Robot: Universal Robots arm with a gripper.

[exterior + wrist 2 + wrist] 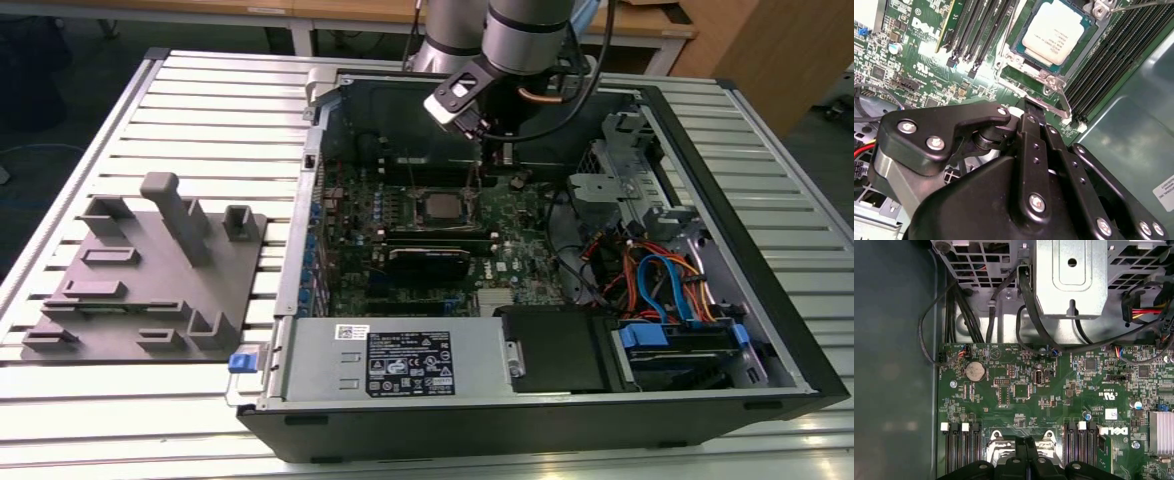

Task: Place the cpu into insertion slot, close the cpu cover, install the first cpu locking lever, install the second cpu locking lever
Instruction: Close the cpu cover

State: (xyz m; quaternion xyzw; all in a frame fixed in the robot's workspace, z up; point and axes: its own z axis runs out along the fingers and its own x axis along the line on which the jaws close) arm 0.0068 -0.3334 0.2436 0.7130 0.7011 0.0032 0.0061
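open computer case (534,420) on a slatted table (200,100). the cpu (1054,32) sits in the insertion slot (1006,62) on the green motherboard (1054,405), with the cpu cover (1086,47) standing open beside it. the black pincer (1029,107) hangs just beside the slot, fingers pressed together, holding nothing.

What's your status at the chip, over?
Gripper just off chip, jaws shut. Chip seated, cover still up. Nothing in the way.
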